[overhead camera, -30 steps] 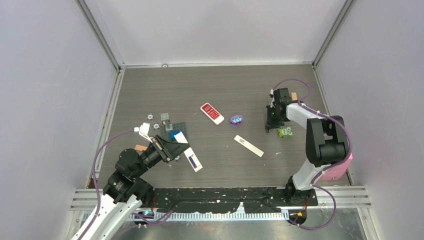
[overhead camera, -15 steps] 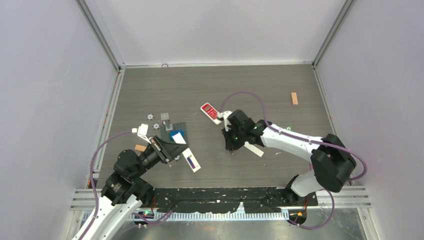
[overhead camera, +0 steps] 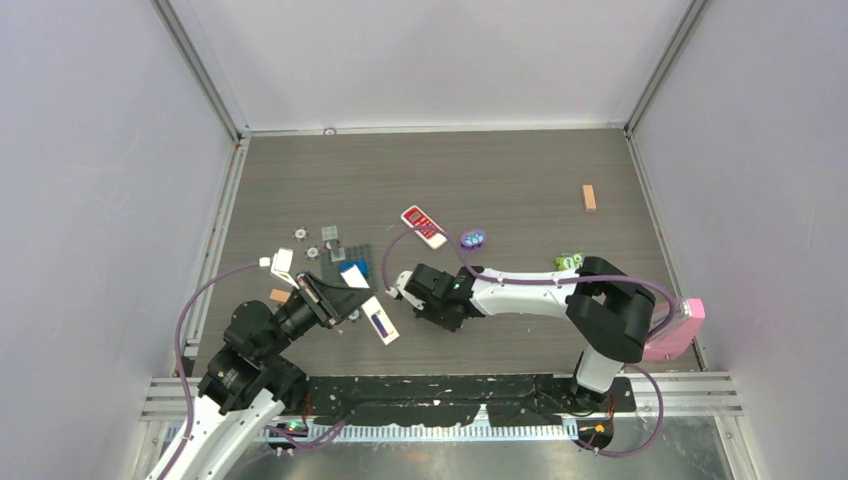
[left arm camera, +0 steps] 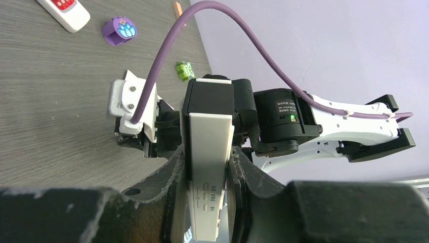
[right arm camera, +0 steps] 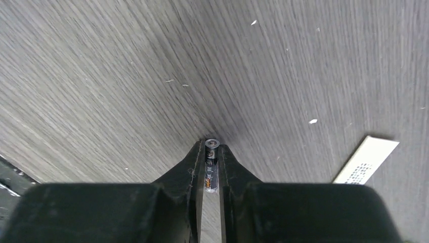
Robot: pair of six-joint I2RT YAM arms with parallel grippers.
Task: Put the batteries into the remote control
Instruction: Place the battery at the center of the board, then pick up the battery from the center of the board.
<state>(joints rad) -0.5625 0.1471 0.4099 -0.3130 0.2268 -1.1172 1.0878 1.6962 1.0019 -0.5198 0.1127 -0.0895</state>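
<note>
OK, we've got the dark battery (right arm camera: 212, 169) pinched in right gripper (right arm camera: 211, 149), long axis across the fingers (right arm camera: 195, 162), cap at the tips. Left gripper (left arm camera: 207, 172) clamps the remote control (left arm camera: 208, 131), black end pointing outward, right gripper near it.

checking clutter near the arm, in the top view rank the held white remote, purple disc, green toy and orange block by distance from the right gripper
From the right gripper, holding a battery:
1. remote control, just left, in the left gripper
2. purple disc, farther back
3. green toy, to the right
4. orange block, far back right
</note>
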